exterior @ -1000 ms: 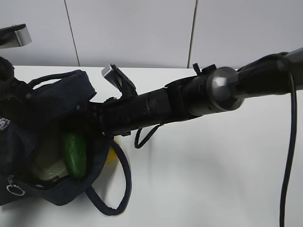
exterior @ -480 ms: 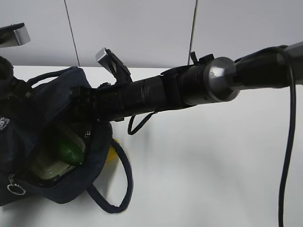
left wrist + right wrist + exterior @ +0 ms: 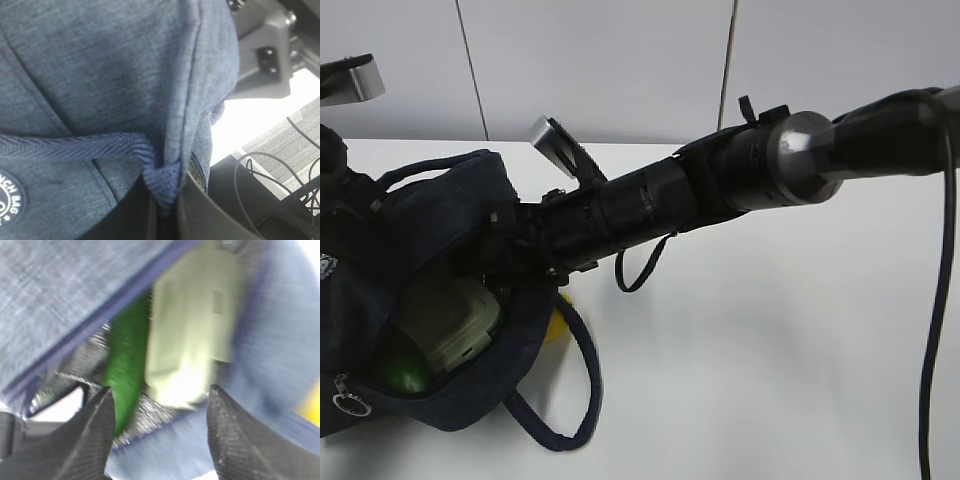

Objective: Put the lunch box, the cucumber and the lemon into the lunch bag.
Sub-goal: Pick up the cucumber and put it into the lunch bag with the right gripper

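Note:
The navy lunch bag point(image 3: 380, 240) stands open at the table's left. Inside it lies the pale green lunch box point(image 3: 455, 320), with the dark green cucumber point(image 3: 405, 372) beside it at the bag's lower left. The yellow lemon point(image 3: 557, 328) rests on the table just outside the bag's right wall. My right gripper point(image 3: 510, 255) hovers over the bag's mouth. In the right wrist view it point(image 3: 160, 415) is open and empty above the cucumber point(image 3: 125, 365) and lunch box point(image 3: 190, 340), with the lemon point(image 3: 312, 402) at the edge. My left gripper point(image 3: 165, 210) is shut on the bag's fabric at the handle's root.
The bag's loop handle point(image 3: 575, 400) lies on the white table point(image 3: 750, 380) in front of the lemon. A silver ring pull point(image 3: 350, 402) hangs at the bag's front left. The right arm's cable point(image 3: 932, 300) hangs at the right. A white wall stands behind.
The cucumber has dropped from on top of the lunch box to the bag's lower left. My right gripper has opened wider and drawn back a little from the bag.

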Tool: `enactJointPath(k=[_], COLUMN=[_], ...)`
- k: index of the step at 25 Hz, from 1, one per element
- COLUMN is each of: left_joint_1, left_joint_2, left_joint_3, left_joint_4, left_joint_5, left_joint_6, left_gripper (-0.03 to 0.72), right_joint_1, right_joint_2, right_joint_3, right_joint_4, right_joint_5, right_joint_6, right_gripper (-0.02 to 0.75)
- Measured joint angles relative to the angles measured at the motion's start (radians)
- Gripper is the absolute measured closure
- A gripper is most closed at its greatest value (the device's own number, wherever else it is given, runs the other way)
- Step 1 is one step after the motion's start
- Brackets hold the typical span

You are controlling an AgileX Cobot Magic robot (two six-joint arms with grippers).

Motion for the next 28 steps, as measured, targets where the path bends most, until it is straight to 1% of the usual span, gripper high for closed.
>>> enactJointPath(k=[3,8,12,16,17,18,20,22,23,26,27,28], left_joint_1=[0.000,0.000,0.000,0.000,0.000,0.000,0.000,0.000,0.000,0.000,0.000,0.000], left_joint_2=[0.000,0.000,0.000,0.000,0.000,0.000,0.000,0.000,0.000,0.000,0.000,0.000], left_joint_3=[0.000,0.000,0.000,0.000,0.000,0.000,0.000,0.000,0.000,0.000,0.000,0.000], left_joint_4=[0.002,0.002,0.002,0.002,0.002,0.002,0.002,0.002,0.002,0.002,0.002,0.002], left_joint_5=[0.000,0.000,0.002,0.005,0.005,0.006,0.006,0.007,0.007,0.007,0.007,0.007], left_joint_6=[0.000,0.000,0.000,0.000,0.000,0.000,0.000,0.000,0.000,0.000,0.000,0.000], left_gripper=[0.697,0.697,0.697,0.697,0.697,0.697,0.697,0.697,0.697,0.697,0.697,0.697], right_joint_1=[-0.040,-0.107,-0.151,-0.162,-0.162,-0.162,-0.162,-0.162,-0.159,-0.147,-0.142,-0.134], right_joint_2=[0.000,-0.022,-0.045,-0.047,-0.047,-0.047,-0.045,-0.029,-0.018,0.011,0.014,0.014], right_joint_3=[-0.001,-0.001,-0.002,-0.002,-0.002,-0.002,-0.002,-0.002,-0.002,-0.002,-0.002,-0.002], right_joint_4=[-0.086,-0.213,-0.318,-0.421,-0.424,-0.424,-0.409,-0.385,-0.369,-0.324,-0.313,-0.306], right_joint_5=[0.059,0.105,0.111,0.071,0.053,0.040,0.024,0.018,0.018,0.015,0.004,-0.007], right_joint_6=[0.054,0.118,0.169,0.208,0.210,0.212,0.212,0.212,0.204,0.166,0.162,0.156], right_gripper=[0.297,0.298,0.298,0.298,0.298,0.279,0.290,0.295,0.278,0.293,0.275,0.283])
